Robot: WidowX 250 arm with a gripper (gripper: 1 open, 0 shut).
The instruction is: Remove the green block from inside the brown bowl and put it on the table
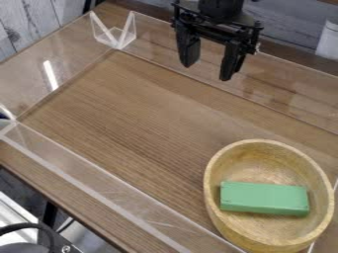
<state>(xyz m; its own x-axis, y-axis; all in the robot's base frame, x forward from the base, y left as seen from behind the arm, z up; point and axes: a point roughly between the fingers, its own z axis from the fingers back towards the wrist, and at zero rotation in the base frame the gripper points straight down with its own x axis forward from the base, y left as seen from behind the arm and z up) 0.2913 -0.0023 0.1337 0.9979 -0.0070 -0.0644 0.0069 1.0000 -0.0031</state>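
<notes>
A bright-green block [264, 198] lies flat inside the brown bowl [238, 160], a round tan wooden bowl at the front right of the table [132, 119]. My black gripper [211, 61] hangs at the back, above the tabletop and well up and left of the bowl. It points down, its two fingers spread apart and nothing between them.
Low clear acrylic walls [79, 173] edge the tabletop on all sides, with a folded clear corner piece [117, 30] at the back left. The bowl sits close to the front right wall.
</notes>
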